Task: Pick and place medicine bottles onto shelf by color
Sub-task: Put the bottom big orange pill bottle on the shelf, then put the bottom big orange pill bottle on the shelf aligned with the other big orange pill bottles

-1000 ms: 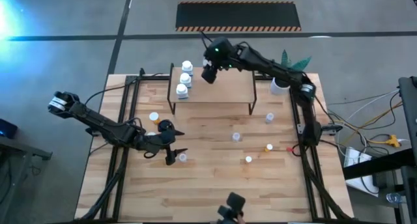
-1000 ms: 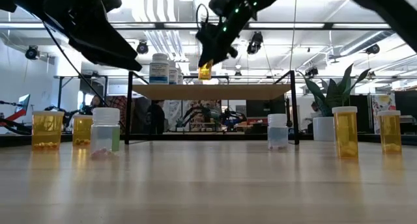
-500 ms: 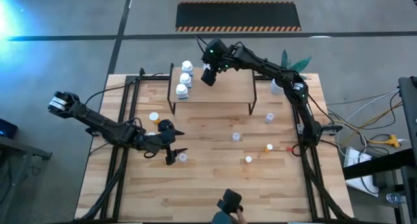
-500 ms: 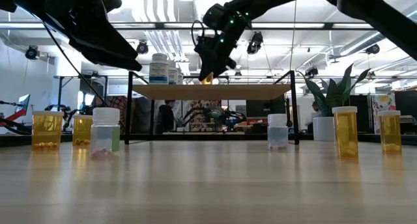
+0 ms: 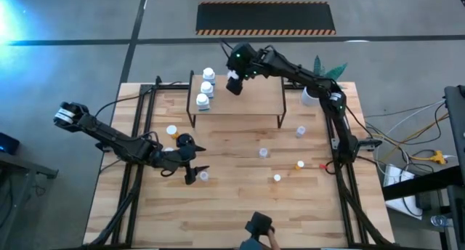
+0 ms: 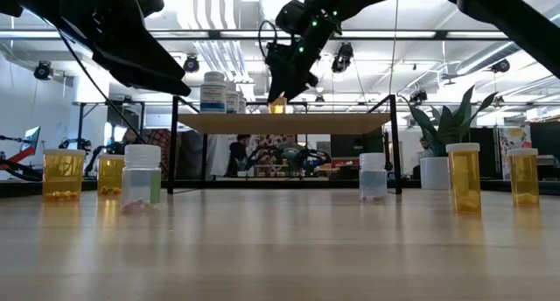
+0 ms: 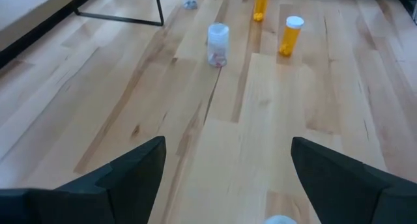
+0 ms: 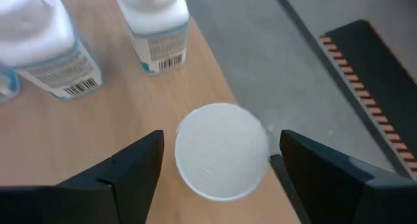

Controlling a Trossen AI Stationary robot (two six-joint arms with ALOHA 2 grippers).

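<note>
The shelf (image 5: 247,101) stands at the table's far side with three white medicine bottles (image 5: 206,89) on its left end. An orange medicine bottle with a white cap (image 8: 220,160) stands on the shelf top (image 6: 277,106), close to its far edge. My right gripper (image 5: 232,86) hovers over it, open, one finger on either side of the cap with gaps showing. My left gripper (image 5: 190,171) waits open well above the table's left part, beside a clear bottle (image 5: 203,176).
Loose bottles stand about the table: orange ones (image 5: 172,131) (image 5: 299,164) and clear ones (image 5: 264,152) (image 5: 300,131) (image 5: 277,178). A white pot with a green plant (image 5: 312,96) stands at the far right. A person's hand with a dark device (image 5: 258,227) shows at the near edge.
My right gripper has sunk a little with the orange bottle, which hung just above the shelf and now stands on it. The gripper has opened and let the bottle go.
</note>
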